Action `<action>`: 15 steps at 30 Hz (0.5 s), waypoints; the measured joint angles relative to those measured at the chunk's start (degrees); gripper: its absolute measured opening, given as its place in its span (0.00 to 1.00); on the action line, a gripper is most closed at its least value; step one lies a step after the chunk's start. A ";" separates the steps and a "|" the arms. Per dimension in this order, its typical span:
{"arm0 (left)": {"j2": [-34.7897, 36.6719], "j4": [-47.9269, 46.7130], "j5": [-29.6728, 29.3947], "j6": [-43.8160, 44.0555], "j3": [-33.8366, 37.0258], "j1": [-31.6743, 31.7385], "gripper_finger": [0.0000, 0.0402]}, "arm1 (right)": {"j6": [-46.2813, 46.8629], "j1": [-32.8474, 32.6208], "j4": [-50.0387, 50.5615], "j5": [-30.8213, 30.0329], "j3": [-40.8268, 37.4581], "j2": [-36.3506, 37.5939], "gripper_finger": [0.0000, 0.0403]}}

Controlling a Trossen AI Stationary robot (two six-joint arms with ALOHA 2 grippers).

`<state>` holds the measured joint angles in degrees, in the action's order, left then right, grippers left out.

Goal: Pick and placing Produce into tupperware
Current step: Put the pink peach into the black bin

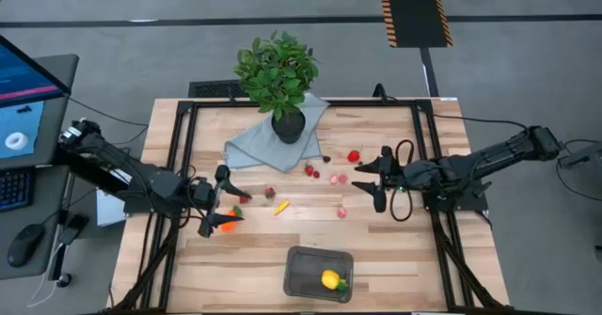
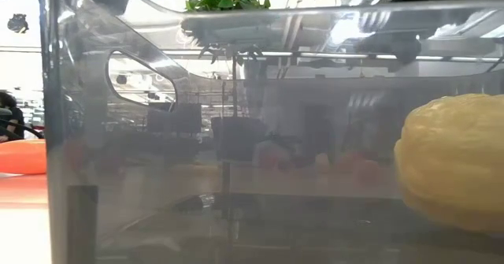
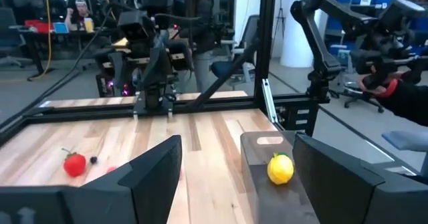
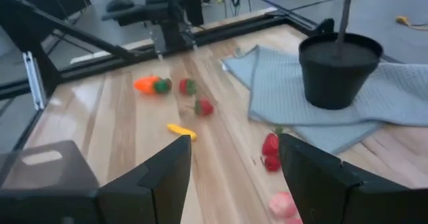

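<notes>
Wooden table (image 1: 188,268) fills my overhead view, both arms reaching inward over it. I see the left tool (image 1: 218,202) open above the orange carrot (image 1: 229,226), and the right tool (image 1: 373,179) open too, near the scattered strawberries (image 1: 354,156). Closest to the front edge sits the tupperware (image 1: 301,275), holding one yellow lemon (image 1: 330,279). A small banana (image 1: 281,208) lies mid-table.

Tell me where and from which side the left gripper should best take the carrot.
The carrot lies flat on the table, just beside the open left gripper. Probably best to come straight down from above and close the fingers across its thick orange middle. Its long, low shape leaves little to hold from the side, and the tapered tip could slip out.
</notes>
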<state>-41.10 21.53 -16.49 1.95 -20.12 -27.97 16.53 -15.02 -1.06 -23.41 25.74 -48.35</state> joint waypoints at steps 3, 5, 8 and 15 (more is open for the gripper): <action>3.74 0.27 -0.08 -0.77 2.03 0.00 0.68 | 0.47 1.14 3.32 1.70 -0.07 -0.77 0.62; 6.08 0.38 -0.89 -0.87 3.60 0.02 0.68 | 2.11 1.89 5.84 2.84 -0.07 -1.53 0.62; 8.80 -0.73 -2.09 -0.66 5.39 0.06 0.68 | 5.02 2.64 9.79 5.62 -0.09 -3.04 0.62; 13.28 -1.19 -1.46 0.02 7.94 0.07 0.68 | 7.83 3.50 9.75 11.63 -0.09 -9.20 0.62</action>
<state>-27.82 20.33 -17.95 1.98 -12.18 -27.90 24.35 -11.51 8.69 -11.78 25.65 -57.54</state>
